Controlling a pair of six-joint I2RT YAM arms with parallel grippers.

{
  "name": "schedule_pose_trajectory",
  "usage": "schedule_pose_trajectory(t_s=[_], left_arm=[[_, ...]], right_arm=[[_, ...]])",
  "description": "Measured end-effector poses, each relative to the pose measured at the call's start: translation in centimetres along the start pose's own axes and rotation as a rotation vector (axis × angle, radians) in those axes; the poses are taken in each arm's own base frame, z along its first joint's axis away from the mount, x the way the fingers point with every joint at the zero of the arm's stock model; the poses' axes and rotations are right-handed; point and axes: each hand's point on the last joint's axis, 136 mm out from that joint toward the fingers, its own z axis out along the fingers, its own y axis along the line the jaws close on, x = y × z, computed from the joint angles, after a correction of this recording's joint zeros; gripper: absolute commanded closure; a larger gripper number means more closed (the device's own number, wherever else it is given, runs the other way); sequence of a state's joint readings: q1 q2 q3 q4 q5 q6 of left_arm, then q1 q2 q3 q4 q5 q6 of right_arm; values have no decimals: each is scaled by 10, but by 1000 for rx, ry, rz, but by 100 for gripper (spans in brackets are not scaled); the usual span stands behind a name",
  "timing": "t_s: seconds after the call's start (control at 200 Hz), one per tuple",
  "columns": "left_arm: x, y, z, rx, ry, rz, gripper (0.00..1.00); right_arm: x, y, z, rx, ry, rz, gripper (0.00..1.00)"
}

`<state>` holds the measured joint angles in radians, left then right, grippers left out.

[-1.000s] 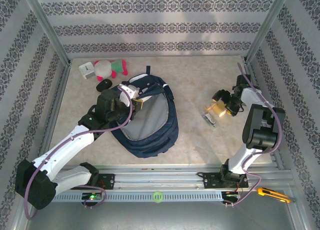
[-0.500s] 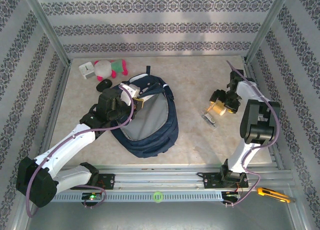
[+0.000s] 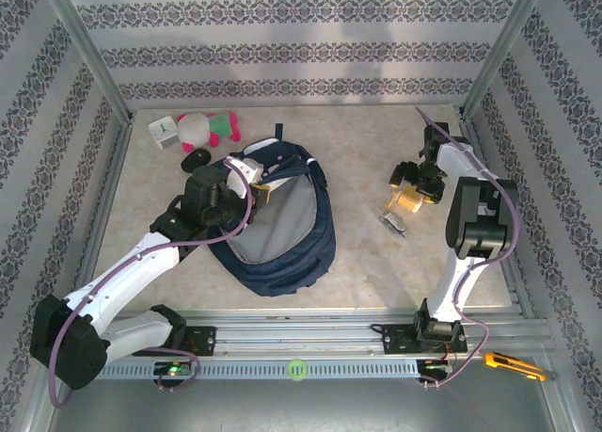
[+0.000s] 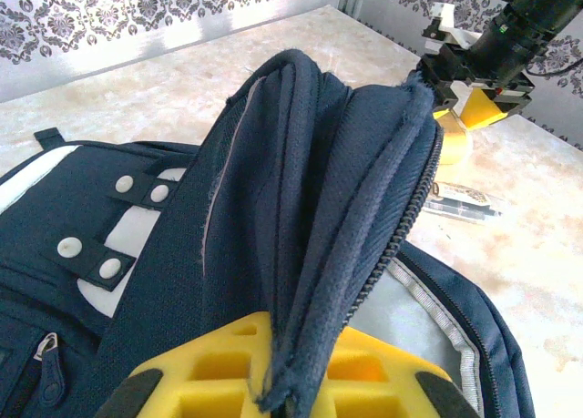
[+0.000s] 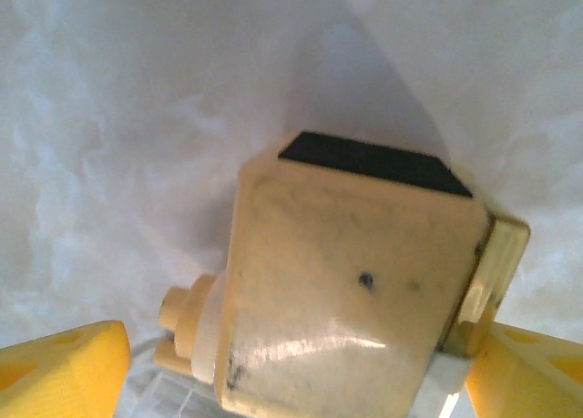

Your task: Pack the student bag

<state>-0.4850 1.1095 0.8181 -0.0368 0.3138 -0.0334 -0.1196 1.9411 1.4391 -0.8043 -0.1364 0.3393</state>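
Swinging its elbow farther from the near edge than a second ago, the right arm (image 3: 480,225) carries the right jaws a little toward the far left of the counter (image 3: 357,140). The left arm (image 3: 141,263) keeps its place.

On the counter's right side a cream block (image 3: 407,202) with a black end lies beside a clear packet (image 3: 392,221); the wrist view shows the block (image 5: 355,300) resting partly on the clear plastic. At the far left corner sit a pink and green plush toy (image 3: 200,128), a small white cube (image 3: 163,131) and, nearer the bag, a small black object (image 3: 195,157). A yellow utility knife (image 3: 513,365) lies outside the counter at the near right.

The student bag (image 3: 282,239) lies left of centre, its main compartment gaping to show pale grey lining. The left arm reaches diagonally from the near left, and the left jaws are pressed together on the bag's zipped edge (image 4: 364,190), holding the navy fabric lifted in a fold. The right arm stands tall on the right, bent sharply and pointing down. The right jaws are spread wide, one yellow fingertip (image 5: 64,368) on each side of the cream block; whether they touch it cannot be told.

Compared with the earlier frame, the bag, block and packet lie where they were.
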Motion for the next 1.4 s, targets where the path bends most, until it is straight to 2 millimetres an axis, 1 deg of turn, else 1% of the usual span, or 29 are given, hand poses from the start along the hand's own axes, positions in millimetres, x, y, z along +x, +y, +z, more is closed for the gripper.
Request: schedule_pose_trajectory(t_s=[0.16,0.26,0.39,0.53,0.695,0.839,0.969,1.039,1.089,1.184,1.284,1.399], left_arm=[[1,0,1,0,2,-1,100],[1,0,1,0,3,-1,100],[0,1,2,-1,1,-1,100],[-1,1,2,-1,-2,0,100],[-2,1,2,0,-3,0,100],[-2,1,2,0,-3,-1,100],[-2,1,2,-2,-4,-13,100],[-3,2,2,-7,-5,-24,100],[-3,2,2,-8,-8,-28,100],[-4,3,2,-11,-13,-36,100],[-6,2,1,-11,-18,-36,100],[-8,2,-1,-10,-25,-34,100]], right_arm=[[-12,-2,9,25,-5,3,16],[-18,-4,15,48,-8,6,19],[-22,-8,19,72,-9,6,26],[-28,-10,19,91,-24,4,35],[-29,-13,19,106,-29,1,41],[-28,-10,18,106,-31,-9,43],[-18,-9,14,102,-23,-16,44],[-9,-4,6,86,-22,-26,44],[-2,2,-4,64,-28,-35,44],[13,23,-30,-5,-49,-61,45],[35,60,-67,-114,-84,-103,45],[69,108,-111,-266,-117,-161,46]])
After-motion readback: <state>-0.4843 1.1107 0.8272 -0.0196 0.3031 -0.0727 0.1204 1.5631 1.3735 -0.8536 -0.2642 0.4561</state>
